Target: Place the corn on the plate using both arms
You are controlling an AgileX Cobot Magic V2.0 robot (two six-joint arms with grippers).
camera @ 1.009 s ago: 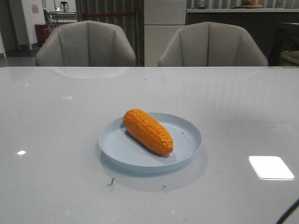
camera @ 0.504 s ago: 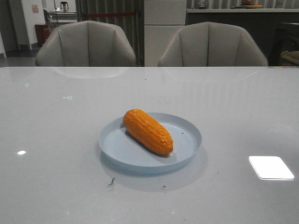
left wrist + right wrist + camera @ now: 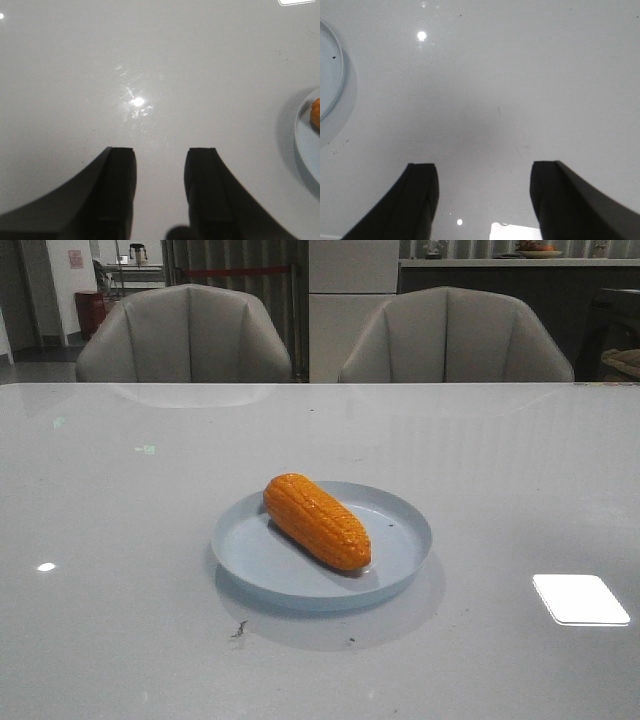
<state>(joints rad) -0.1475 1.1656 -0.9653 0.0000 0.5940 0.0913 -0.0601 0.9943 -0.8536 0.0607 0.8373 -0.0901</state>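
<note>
Glossy grey table (image 3: 120,540) fills the scene, two grey chairs (image 3: 185,335) at its far edge. Pale blue plate (image 3: 400,550) sits mid-table, corn (image 3: 316,521) lying on it diagonally, far-left to near-right. Left gripper (image 3: 160,152) hovers over bare table, jaws apart, nothing held; plate rim and a bit of corn show at that view's edge. Right gripper (image 3: 484,170) hovers too, jaws wide apart, empty, plate off to one side.

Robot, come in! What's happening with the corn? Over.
Both end effectors, left and right, open, empty, over bare table. Corn lying on plate. Nothing in the way.
</note>
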